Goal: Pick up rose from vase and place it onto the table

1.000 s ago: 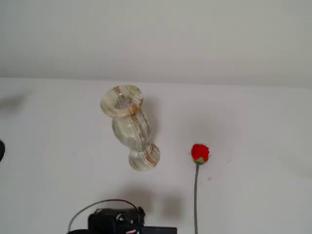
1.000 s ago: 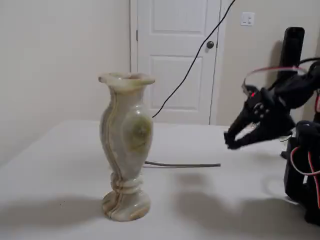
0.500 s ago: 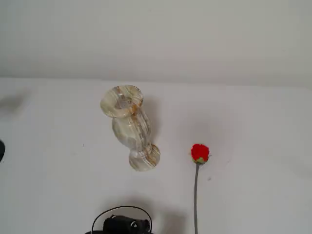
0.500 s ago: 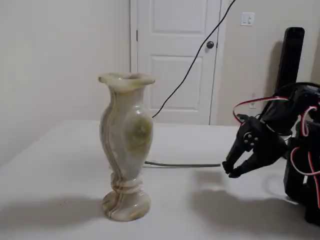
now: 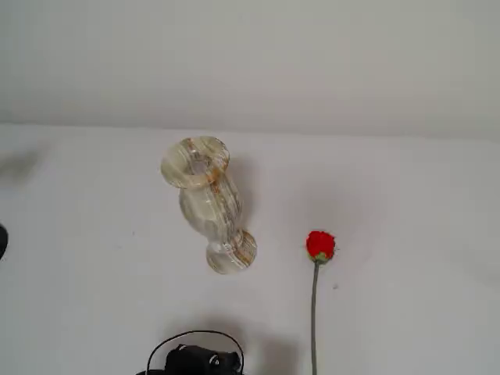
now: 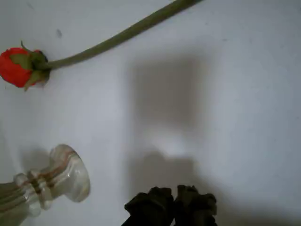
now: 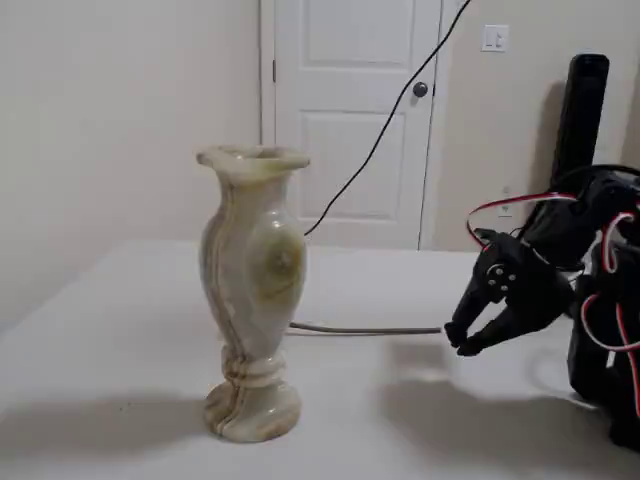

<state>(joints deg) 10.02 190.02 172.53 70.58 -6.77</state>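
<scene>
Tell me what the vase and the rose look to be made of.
Vase: likely polished stone such as onyx or marble, cream with brown veining and a glossy sheen. Rose: probably artificial, fabric or plastic, given its uniform bright red bloom and slightly curved stem.

We find no lettering, label, brand mark, number or sign that can be read in any of the three views. The vase [image 7: 251, 290] carries only its brown veining, the rose [image 5: 319, 244] and the tabletop [image 5: 406, 234] are plain, and the door [image 7: 350, 120] and wall switch [image 7: 494, 38] behind them bear no writing we can make out. The dark arm [image 7: 560, 250] shows wires but no legible marking.
</scene>
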